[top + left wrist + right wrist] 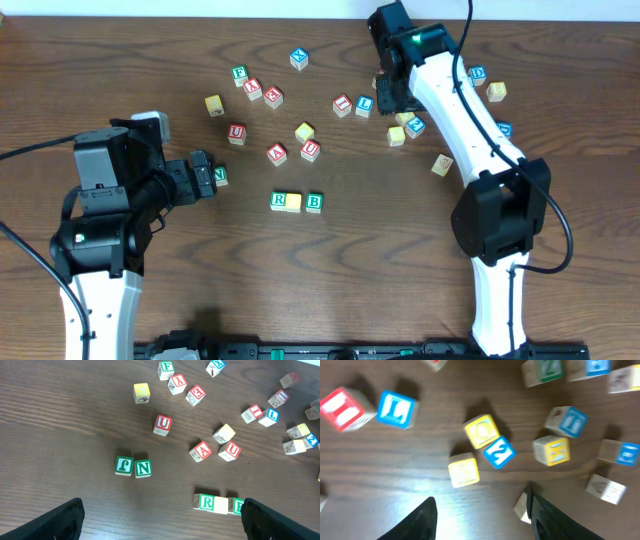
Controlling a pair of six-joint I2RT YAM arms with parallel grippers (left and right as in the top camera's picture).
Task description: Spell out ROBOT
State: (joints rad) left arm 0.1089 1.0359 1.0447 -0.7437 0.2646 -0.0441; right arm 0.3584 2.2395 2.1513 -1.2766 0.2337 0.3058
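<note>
Jaws wide apart, empty, on left gripper, high over table, near green N cube. Jaws apart too on right gripper, clamped on nothing, near yellow cube and yellow O cube. At table centre, 3 in a row: green R cube, yellow-faced cube, green B cube.
</note>
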